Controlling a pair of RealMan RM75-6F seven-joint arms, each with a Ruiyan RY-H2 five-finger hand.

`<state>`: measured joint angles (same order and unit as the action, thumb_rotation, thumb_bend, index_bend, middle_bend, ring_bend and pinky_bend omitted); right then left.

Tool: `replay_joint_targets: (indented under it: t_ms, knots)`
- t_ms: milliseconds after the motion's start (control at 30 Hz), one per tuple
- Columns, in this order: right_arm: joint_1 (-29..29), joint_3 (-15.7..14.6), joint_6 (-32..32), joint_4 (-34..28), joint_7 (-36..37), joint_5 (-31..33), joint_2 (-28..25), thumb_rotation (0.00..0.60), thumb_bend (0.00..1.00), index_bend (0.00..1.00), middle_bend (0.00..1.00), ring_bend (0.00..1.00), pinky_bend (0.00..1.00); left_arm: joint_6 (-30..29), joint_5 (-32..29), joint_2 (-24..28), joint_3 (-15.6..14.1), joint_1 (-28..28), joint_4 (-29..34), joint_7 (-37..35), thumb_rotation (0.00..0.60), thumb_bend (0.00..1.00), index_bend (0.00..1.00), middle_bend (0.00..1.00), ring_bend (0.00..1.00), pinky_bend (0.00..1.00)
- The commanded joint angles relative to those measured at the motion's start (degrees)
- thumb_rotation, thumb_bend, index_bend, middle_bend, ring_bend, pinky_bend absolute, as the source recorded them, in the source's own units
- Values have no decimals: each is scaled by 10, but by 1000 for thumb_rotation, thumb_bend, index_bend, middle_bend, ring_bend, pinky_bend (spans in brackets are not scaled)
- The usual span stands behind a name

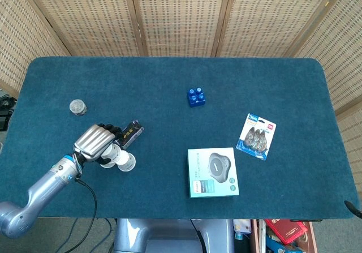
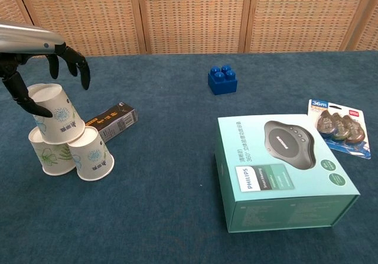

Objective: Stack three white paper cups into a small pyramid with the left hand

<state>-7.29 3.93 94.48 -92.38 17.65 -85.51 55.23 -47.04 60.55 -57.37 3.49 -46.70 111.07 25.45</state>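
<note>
i see the three white paper cups at the near left of the blue table (image 2: pixel 177 217): two bottom cups stand upside down, the left bottom cup (image 2: pixel 50 155) and the right bottom cup (image 2: pixel 91 153) touching each other, and the top cup (image 2: pixel 56 113) sits upside down on both of them, its closed end up. in the head view the stack (image 1: pixel 120 159) is partly hidden under my left hand (image 1: pixel 95 141).

my left hand (image 2: pixel 35 69) is above and to the left of the top cup. its fingers (image 2: pixel 80 69) are spread apart and lifted off the cup; the thumb (image 2: pixel 23 101) reaches down by the cup's left edge, and i cannot tell whether it touches. the hand holds nothing. only a fingertip of my right hand is visible, at the head view's right edge.

just behind the cups, to their right, a small dark carton (image 2: pixel 112 122) lies on its side. a round silver object (image 1: pixel 77 106) sits far left. a blue toy brick (image 2: pixel 222 79) is near the table's middle, far from me. a teal philips box (image 2: pixel 283 172) is near right, and a blister pack of tape rollers (image 2: pixel 338 127) lies at the right edge.
</note>
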Motion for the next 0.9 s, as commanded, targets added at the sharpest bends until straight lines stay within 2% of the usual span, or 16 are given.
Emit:
replay_joint_targets:
  t_ms: [33,167,333,400,500,567,667,700,733,900]
  knots:
    - [0,0,1,0,0,0,0,600,0,0,0,0,0,3,4,4,-1,0,4,-7,600,213,134,58,93,220]
    - [-1,0,1,0,2,0,-1,600,0,0,0,0,0,2,18,16,0,4,14,-25,600,213,70,10,81,219]
    - [-1,-1,1,0,0,-3,-1,600,0,0,0,0,0,-12,37,34,5,15,25,-49,600,213,2,0,27,206]
    - [-1,-1,2,-1,-1,-4,-1,600,0,0,0,0,0,-22,46,42,8,22,28,-62,600,213,0,0,4,166]
    - [-2,-2,5,-1,0,-6,-1,600,0,0,0,0,0,-52,66,57,15,42,33,-96,600,213,0,0,0,53]
    - [-3,-3,6,-1,1,-7,-1,600,0,0,0,0,0,-78,82,67,18,61,33,-122,600,212,0,0,0,4]
    - [-5,-4,11,-2,3,-12,-2,600,0,0,0,0,0,-141,110,80,10,112,20,-165,600,210,0,0,0,0]
    - [-6,-6,14,-2,4,-15,-3,600,0,0,0,0,0,-191,111,81,-1,152,5,-177,600,209,0,0,0,0]
    - [-7,-7,14,-2,6,-18,-3,600,0,0,0,0,0,-228,126,74,-10,181,-9,-189,600,209,0,0,0,0]
    - [-8,-9,17,0,9,-23,-4,600,0,0,0,0,0,-309,139,46,-28,253,-58,-234,600,209,0,0,0,0]
